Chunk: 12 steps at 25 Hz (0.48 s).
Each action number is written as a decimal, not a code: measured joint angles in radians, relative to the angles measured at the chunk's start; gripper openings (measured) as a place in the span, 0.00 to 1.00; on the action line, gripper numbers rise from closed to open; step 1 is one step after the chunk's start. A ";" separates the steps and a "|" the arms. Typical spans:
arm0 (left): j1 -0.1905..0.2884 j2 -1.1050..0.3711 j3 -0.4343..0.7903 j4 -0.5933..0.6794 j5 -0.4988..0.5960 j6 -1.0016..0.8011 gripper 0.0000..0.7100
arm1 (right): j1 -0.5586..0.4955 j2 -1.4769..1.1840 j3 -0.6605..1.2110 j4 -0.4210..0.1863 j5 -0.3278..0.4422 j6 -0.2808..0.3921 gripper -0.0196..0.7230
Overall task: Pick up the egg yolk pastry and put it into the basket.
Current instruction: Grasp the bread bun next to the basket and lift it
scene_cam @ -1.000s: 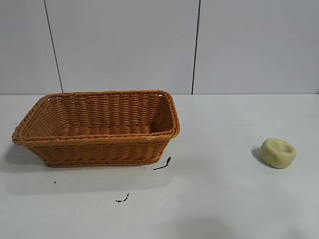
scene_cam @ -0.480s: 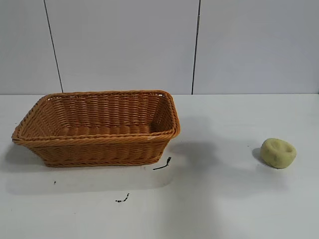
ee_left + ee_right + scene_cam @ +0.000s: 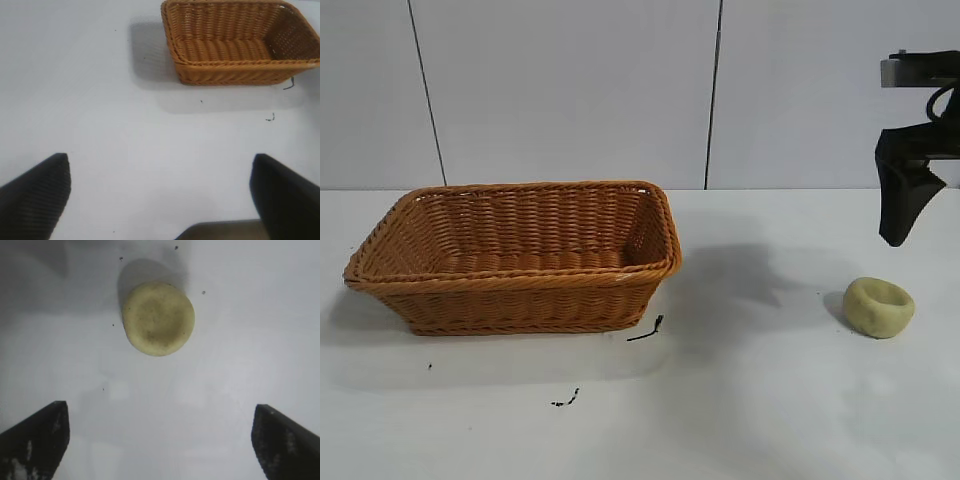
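The egg yolk pastry point(image 3: 878, 307), a small pale yellow-green lump with a dent on top, lies on the white table at the right; it also shows in the right wrist view point(image 3: 158, 318). The orange-brown wicker basket point(image 3: 515, 280) stands at the left, empty, and shows in the left wrist view point(image 3: 240, 70). My right gripper point(image 3: 900, 215) hangs in the air above the pastry, a little in front of it, open and empty point(image 3: 160, 437). My left gripper point(image 3: 160, 192) is open and empty over bare table, well away from the basket, and is outside the exterior view.
Small black marks point(image 3: 646, 330) lie on the table in front of the basket. A grey panelled wall point(image 3: 570, 90) stands behind the table. The gripper's shadow falls on the table between basket and pastry.
My right gripper has come into the exterior view at the upper right, above the pastry. Its shadow has spread across the table. Pastry and basket have not moved.
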<state>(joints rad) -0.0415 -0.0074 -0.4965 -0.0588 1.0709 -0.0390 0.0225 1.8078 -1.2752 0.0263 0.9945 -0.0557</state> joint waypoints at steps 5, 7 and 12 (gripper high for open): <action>0.000 0.000 0.000 0.000 0.000 0.000 0.98 | 0.000 0.030 -0.002 0.005 -0.027 -0.001 0.95; 0.000 0.000 0.000 0.000 0.000 0.000 0.98 | 0.000 0.049 -0.003 0.008 -0.056 -0.001 0.95; 0.000 0.000 0.000 0.000 0.000 0.000 0.98 | 0.000 0.113 -0.003 0.048 -0.153 -0.004 0.95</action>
<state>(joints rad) -0.0415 -0.0074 -0.4965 -0.0588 1.0709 -0.0390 0.0225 1.9204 -1.2783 0.0739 0.8416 -0.0600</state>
